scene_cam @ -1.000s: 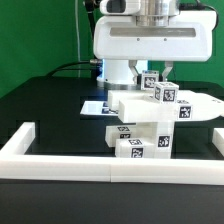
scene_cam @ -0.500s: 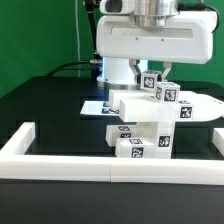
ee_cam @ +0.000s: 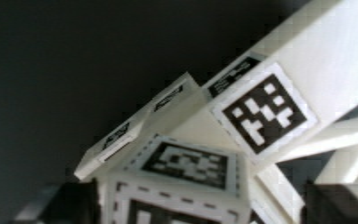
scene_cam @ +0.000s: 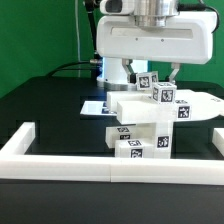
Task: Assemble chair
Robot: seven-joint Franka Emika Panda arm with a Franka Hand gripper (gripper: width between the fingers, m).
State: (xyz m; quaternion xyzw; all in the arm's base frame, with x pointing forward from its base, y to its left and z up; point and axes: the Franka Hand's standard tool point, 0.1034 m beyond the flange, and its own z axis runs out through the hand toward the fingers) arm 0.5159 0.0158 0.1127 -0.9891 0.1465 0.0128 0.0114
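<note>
In the exterior view, the gripper [scene_cam: 155, 74], clamped a moment earlier, is now standing with fingers apart astride the tagged top block of the chunky white plastic chair [scene_cam: 145, 122] at table centre, while the wrist view is showing the chair's [ee_cam: 220, 140] angular tagged blocks at 5 o'clock.

A white border rail [scene_cam: 60, 160] edges the black table [scene_cam: 50, 105].
</note>
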